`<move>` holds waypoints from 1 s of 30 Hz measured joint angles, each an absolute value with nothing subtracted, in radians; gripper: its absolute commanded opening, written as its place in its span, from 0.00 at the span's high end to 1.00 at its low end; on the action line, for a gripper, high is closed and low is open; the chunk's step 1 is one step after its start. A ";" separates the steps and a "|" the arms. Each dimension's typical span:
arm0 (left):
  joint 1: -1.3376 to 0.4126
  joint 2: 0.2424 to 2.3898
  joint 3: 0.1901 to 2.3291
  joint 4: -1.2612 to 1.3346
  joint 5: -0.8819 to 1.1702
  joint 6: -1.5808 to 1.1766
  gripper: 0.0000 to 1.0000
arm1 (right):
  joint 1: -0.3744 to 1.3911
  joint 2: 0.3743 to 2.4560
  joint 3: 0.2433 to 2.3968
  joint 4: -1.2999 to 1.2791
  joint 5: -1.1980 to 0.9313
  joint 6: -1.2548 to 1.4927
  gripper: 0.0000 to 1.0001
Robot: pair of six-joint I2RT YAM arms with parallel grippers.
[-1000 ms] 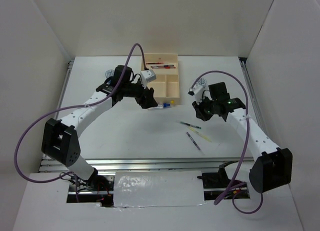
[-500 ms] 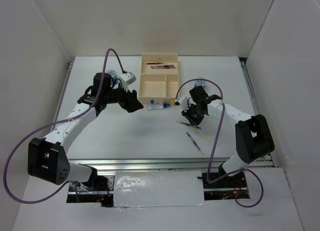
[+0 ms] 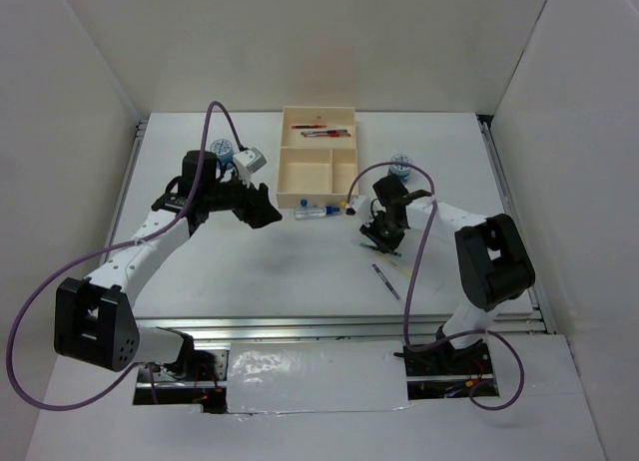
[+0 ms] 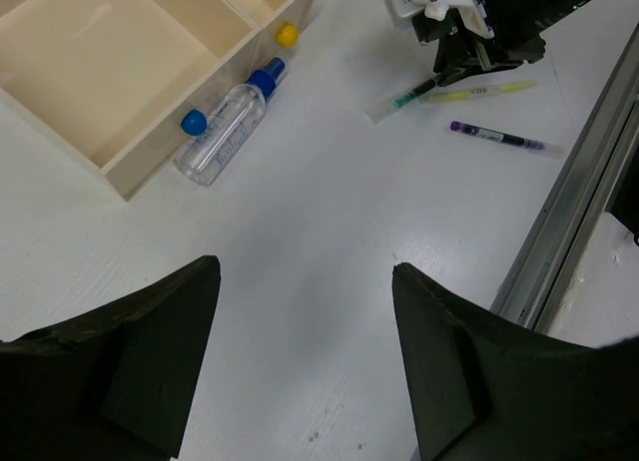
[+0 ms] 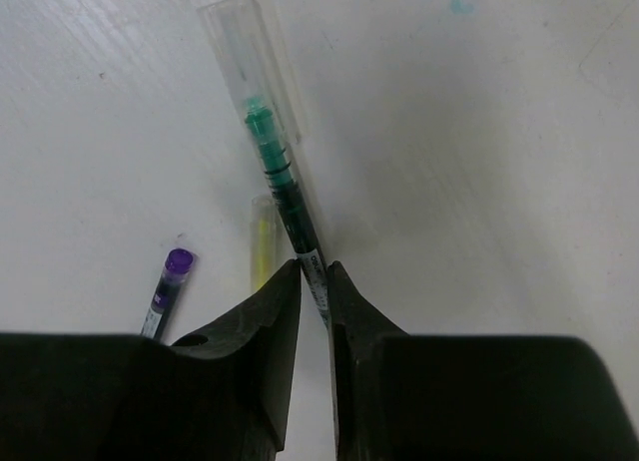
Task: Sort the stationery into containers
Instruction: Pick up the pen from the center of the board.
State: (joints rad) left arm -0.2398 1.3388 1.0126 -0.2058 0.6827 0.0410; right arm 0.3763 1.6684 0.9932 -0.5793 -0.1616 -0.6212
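Observation:
My right gripper (image 5: 315, 269) is part open at the dark end of a green pen (image 5: 275, 172) with a clear cap, low over the table; in the top view it (image 3: 377, 236) is right of centre. A yellow pen (image 5: 262, 246) and a purple pen (image 5: 170, 281) lie just beside it. My left gripper (image 4: 305, 266) is open and empty over bare table, left of the cream tray (image 3: 283, 172). A clear bottle with a blue cap (image 4: 225, 132) lies against the tray's front wall (image 4: 160, 147), with a small blue piece (image 4: 193, 121) and a yellow piece (image 4: 287, 34) next to it.
Red and blue pens (image 3: 321, 132) lie in the tray's long far section. One patterned cylinder (image 3: 222, 150) stands behind my left arm, another (image 3: 401, 165) right of the tray. The metal rail (image 4: 574, 182) runs along the table's near edge.
My left gripper has pulled back to the left, away from the tray front. My right arm has come down to the green pen.

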 measured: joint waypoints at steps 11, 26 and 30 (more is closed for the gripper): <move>-0.231 1.335 1.004 -0.202 0.682 0.041 0.18 | 0.381 1.736 1.041 -0.583 -0.138 -0.645 0.75; -0.202 1.275 0.992 -0.217 0.681 0.050 0.17 | 0.452 1.856 1.222 -0.725 -0.094 -0.710 1.00; -0.183 1.239 0.992 -0.237 0.682 0.052 0.16 | 0.458 1.827 1.285 -0.801 -0.139 -0.689 1.00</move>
